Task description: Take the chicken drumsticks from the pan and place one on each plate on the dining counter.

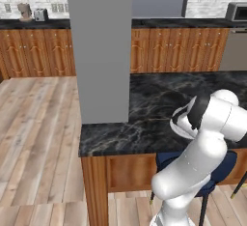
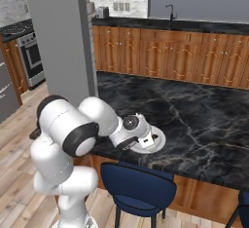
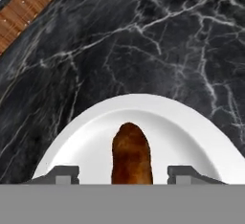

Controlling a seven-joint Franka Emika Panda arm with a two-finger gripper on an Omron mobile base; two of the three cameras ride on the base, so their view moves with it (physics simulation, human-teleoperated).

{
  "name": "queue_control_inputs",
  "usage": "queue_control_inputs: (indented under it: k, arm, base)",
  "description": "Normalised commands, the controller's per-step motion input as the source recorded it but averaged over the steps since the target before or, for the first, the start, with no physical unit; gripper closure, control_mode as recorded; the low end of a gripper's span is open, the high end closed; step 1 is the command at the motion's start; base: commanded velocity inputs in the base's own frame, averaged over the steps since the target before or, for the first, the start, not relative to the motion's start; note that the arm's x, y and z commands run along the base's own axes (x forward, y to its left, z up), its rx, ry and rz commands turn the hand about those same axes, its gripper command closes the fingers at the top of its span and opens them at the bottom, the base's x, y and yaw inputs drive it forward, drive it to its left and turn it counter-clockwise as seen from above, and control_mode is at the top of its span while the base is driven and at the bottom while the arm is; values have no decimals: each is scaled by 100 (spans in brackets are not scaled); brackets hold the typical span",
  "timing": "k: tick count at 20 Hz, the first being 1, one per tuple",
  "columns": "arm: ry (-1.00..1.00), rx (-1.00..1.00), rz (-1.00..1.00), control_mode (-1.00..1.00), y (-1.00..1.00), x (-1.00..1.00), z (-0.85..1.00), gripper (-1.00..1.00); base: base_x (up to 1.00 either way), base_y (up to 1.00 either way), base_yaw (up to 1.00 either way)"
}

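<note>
The white arm's two-finger end effector (image 3: 122,173) hangs low over a small round plain white shallow plate (image 3: 86,137) that sits near the front edge of the long black, white-veined marble tabletop (image 3: 143,41) with brown wooden cabinet fronts. In the hand view its two dark fingertips (image 3: 64,174) stand spread wide apart, one on each side of a dark reddish-brown cooked chicken drumstick (image 3: 131,153), with clear white plate showing between each tip and the meat, so neither tip touches it. The drumstick lies on the plate, its narrower rounded end pointing away from the hand toward the far rim of the plate.

From the right base view, the end effector (image 2: 146,142) covers much of the plate (image 2: 158,139), and a dark blue padded stool (image 2: 138,185) stands just below the tabletop's (image 2: 194,120) edge. In the left base view the arm's elbow hides most of the plate (image 1: 177,129); a wide grey square pillar (image 1: 99,51) rises from the left end of the tabletop (image 1: 144,104).
</note>
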Motion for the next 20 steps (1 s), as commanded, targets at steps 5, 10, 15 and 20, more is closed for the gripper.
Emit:
queue_control_inputs:
  k: [5,10,15,20]
  arm:
    - [-13,0,2,-100,0,0,11,-100]
    - [-21,0,5,-100,45,14,76,-100]
    - [6,-10,9,-100,88,2,100,-100]
    - [36,-31,28,-100,89,-18,100,-100]
  base:
    - [0,0,0]
    - [0,0,0]
    - [0,0,0]
    - [0,0,0]
